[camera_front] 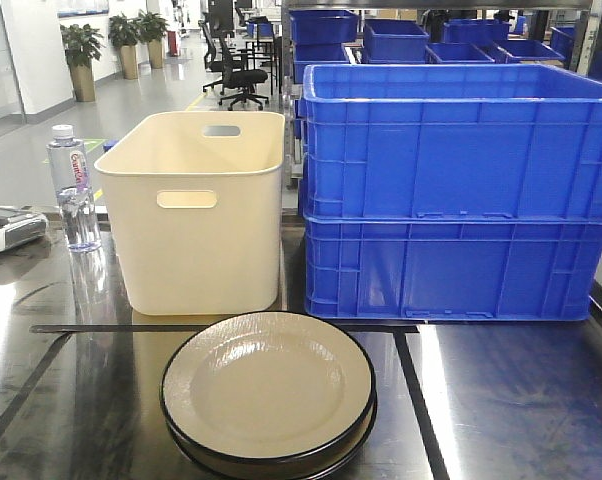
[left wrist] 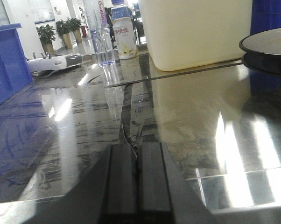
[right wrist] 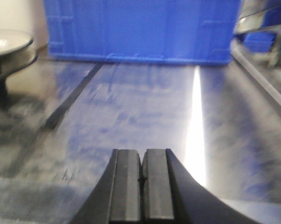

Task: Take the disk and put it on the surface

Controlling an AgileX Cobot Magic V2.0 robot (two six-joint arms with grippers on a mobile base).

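Front view, disk (camera_front: 268,390) at surface (camera_front: 521,400) near edge, seemingly stacked

Bright, even indoor light. The glossy counter (camera_front: 501,400) mirrors everything, with white glare streaks in both wrist views. The front view is sharp; the right wrist view is blurred throughout.

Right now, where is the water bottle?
In the front view the water bottle stands upright on the tabletop at the far left, just left of the cream bin and beside a grey device.
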